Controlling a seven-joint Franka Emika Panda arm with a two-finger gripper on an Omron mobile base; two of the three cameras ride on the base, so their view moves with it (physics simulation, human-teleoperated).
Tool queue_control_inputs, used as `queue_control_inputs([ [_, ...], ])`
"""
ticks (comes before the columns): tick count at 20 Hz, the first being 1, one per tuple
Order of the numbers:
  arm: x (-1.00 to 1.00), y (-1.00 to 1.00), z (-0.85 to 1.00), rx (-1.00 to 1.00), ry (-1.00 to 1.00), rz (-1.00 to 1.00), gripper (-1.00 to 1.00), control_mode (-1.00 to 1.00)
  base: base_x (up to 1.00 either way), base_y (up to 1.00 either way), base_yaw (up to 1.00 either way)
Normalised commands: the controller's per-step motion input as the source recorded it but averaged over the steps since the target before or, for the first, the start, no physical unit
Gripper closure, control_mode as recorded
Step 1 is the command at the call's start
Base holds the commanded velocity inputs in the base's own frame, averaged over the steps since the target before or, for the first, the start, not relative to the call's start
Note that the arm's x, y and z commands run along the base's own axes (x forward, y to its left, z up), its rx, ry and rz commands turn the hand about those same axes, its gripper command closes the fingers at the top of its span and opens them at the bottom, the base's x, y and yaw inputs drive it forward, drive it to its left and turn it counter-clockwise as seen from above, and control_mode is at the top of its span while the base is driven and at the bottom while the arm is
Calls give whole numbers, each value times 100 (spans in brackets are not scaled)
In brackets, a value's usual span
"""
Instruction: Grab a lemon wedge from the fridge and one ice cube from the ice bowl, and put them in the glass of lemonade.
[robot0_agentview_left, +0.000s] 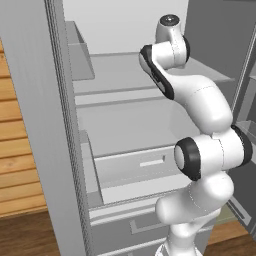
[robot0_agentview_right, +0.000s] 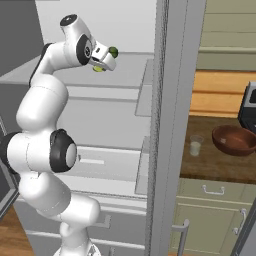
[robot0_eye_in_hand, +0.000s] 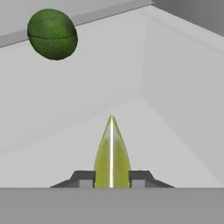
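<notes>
Hand view: our hand is clamped on the lemon wedge inside the fridge.
We see the pale yellow-green wedge standing point-up between the two dark finger tips, which press against its sides just above the white fridge shelf. A dark green ball lies farther back on that shelf, well apart from the wedge (near the rear wall). From the right base view our arm reaches into the open fridge at upper-shelf height, the hand beside the ball there. On the worktop to the right, the glass of lemonade stands just beside the reddish-brown ice bowl.
</notes>
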Motion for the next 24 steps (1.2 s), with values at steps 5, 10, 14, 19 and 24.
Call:
queue_control_inputs([
  [5,-73,0,0,0,-15,2,100,-100,0,0,0],
  [10,-100,0,1,0,-18,6,100,-100,0,0,0],
  [14,-100,1,0,0,-2,14,100,-100,0,0,0],
  [19,-100,7,0,0,4,20,100,-100,0,0,0],
  [24,-100,17,-1,0,24,20,100,-100,0,0,0],
])
